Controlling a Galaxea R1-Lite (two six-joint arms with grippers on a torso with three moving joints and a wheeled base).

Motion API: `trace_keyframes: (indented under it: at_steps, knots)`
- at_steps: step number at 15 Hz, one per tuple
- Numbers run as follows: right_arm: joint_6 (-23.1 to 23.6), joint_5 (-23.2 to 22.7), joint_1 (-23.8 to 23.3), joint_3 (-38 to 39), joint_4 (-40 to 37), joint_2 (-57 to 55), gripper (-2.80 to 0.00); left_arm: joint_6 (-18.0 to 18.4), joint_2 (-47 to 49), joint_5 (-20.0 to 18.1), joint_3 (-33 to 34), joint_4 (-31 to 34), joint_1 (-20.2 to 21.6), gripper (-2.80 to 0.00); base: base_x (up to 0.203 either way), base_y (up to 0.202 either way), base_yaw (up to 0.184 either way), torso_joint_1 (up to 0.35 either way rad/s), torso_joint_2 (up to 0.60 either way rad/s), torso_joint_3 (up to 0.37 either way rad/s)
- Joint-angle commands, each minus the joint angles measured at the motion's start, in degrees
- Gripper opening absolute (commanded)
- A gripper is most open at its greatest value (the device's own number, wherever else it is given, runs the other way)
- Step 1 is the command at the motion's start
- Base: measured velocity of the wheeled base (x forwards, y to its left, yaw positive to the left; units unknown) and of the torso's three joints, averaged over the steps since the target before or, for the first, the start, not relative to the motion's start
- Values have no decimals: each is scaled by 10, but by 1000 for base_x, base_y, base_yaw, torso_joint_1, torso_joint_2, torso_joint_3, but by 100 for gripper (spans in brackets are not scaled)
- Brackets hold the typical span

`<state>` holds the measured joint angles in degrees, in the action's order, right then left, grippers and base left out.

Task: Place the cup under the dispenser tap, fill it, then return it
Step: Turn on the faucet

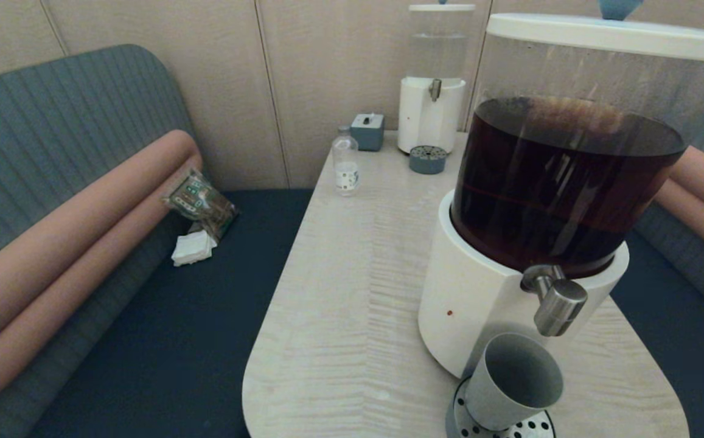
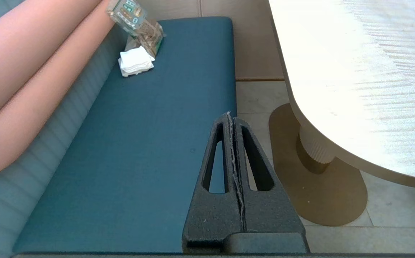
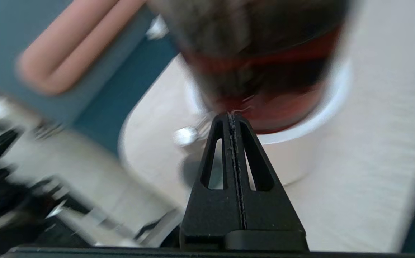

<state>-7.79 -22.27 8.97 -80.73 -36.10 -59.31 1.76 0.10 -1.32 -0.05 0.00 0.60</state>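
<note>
The grey-green cup (image 1: 513, 383) stands on the perforated drip tray (image 1: 534, 429), right below the brushed-steel dispenser tap (image 1: 558, 301). Its inside shows plain grey. The tap belongs to the large white-based dispenser (image 1: 564, 176), whose clear tank holds dark brown liquid. Neither gripper appears in the head view. My left gripper (image 2: 231, 115) is shut on nothing, hanging over the blue bench seat (image 2: 139, 143) beside the table. My right gripper (image 3: 231, 115) is also shut and empty, pointing at the dispenser's white base (image 3: 300, 150) from the side, with the tap (image 3: 185, 136) a blur beside its tips.
At the table's (image 1: 352, 292) far end stand a small clear-liquid dispenser (image 1: 432, 91), a clear bottle (image 1: 346, 164) and a grey box (image 1: 368, 131). A snack packet (image 1: 199, 204) and white napkins (image 1: 193, 248) lie on the bench.
</note>
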Motion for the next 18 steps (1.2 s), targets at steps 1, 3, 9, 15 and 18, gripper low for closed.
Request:
trace_keyframes:
  at_steps: [1,3,9,15,18]
  knots:
    - [-7,-3,45,6,-6,-36,-280,0,0,0,0,0,0,-280,0,0,0,0,0,0]
    - [-8,-1,64,16,-12,-46,-280,0,0,0,0,0,0,-280,0,0,0,0,0,0]
    - [60,-1,64,107,-3,-44,-280,1,0,0,0,0,0,-280,0,0,0,0,0,0]
    - [176,-4,66,171,48,-22,-280,0,0,0,0,0,0,-280,0,0,0,0,0,0]
    - [177,-2,66,170,71,-42,-280,0,0,0,0,0,0,-280,0,0,0,0,0,0]
